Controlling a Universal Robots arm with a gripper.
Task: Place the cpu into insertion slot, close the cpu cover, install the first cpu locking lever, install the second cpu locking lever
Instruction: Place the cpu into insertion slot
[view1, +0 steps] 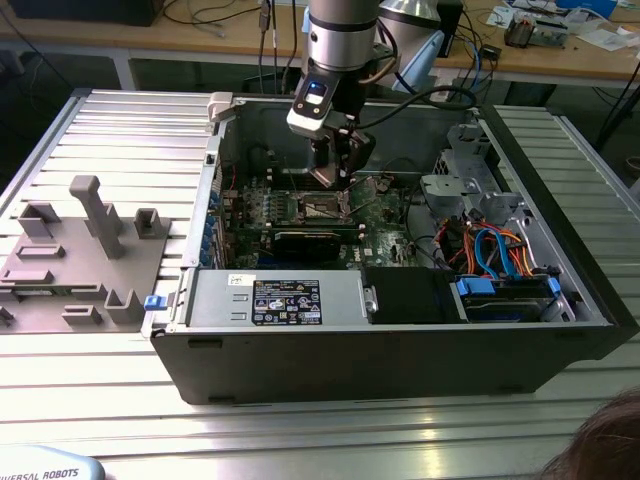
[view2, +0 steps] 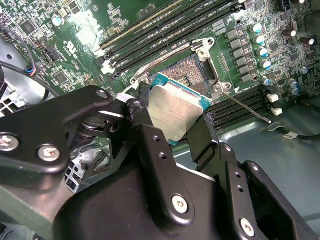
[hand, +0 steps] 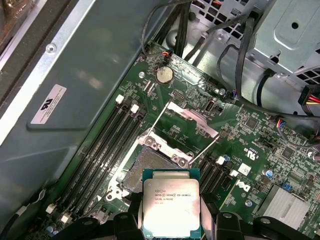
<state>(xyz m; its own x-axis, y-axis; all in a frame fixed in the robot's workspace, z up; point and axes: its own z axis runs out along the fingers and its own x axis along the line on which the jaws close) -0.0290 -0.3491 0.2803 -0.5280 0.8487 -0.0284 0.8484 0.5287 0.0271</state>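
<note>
We count one gripper (view1: 340, 172), and it hangs inside the one open computer case (view1: 400, 345), which lies on the slatted metal table (view1: 300, 430). In the second wrist view its two black fingers (view2: 150, 135) are closed just the chip's width apart. They pinch the one cpu (view2: 179, 102) by opposite edges, with its silver top showing.

The cpu (hand: 171, 200) is held above the motherboard (hand: 250, 145) and is not seated. In both wrist views it overlaps one edge of the single insertion slot (hand: 142, 167). That slot (view1: 322, 207) sits near the middle of the board and lies uncovered, with its dark contact field bare.

The one cpu cover (hand: 191, 115) is swung up and away at the slot's far edge. We see two thin wire locking levers (hand: 205, 149), one along each side of the slot, and both are lifted free.

Two banks of long black memory slots (hand: 100, 145) flank the slot, one bank per side. One round coin cell (hand: 164, 75) sits near the board's edge, beyond the cover.

At the table's edge on the exterior view's left lies one grey fixture block (view1: 85, 250). At the table's near corner on the exterior view's right we see one person's hair (view1: 600, 440).
</note>
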